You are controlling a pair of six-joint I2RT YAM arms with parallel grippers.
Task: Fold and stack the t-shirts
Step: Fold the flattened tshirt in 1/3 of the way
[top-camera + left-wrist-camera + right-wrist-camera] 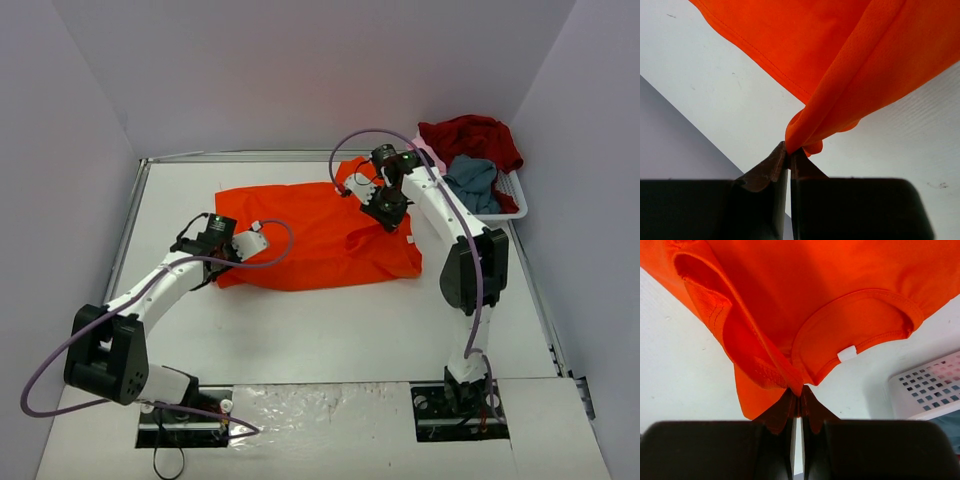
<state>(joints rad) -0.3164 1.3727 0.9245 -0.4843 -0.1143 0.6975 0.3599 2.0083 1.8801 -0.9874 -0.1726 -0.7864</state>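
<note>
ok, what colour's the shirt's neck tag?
White tag inside the orange-red t-shirt collar; clearest in right wrist view.

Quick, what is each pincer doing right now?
The left pincer is shut on the orange shirt.
The right pincer is shut on the orange shirt too.

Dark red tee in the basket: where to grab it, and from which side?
Pinch a raised fold at the top of the dark red t-shirt, coming straight down from above. It lies crumpled in a heap at the far end of the basket, behind the grey-blue t-shirt; no flat hem shows, and the basket's wall would likely block a sideways pincer.
</note>
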